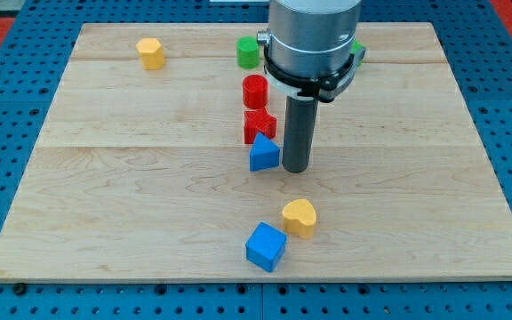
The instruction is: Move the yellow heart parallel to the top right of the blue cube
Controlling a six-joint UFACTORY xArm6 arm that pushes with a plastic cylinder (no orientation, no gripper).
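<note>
I have no jaws, only my tip (295,169), holding nothing, just beside the blue triangle (264,154); the yellow heart (300,217) sits touching the blue cube's (266,246) upper right; a careless approach could knock the triangle or shove the cube.
</note>
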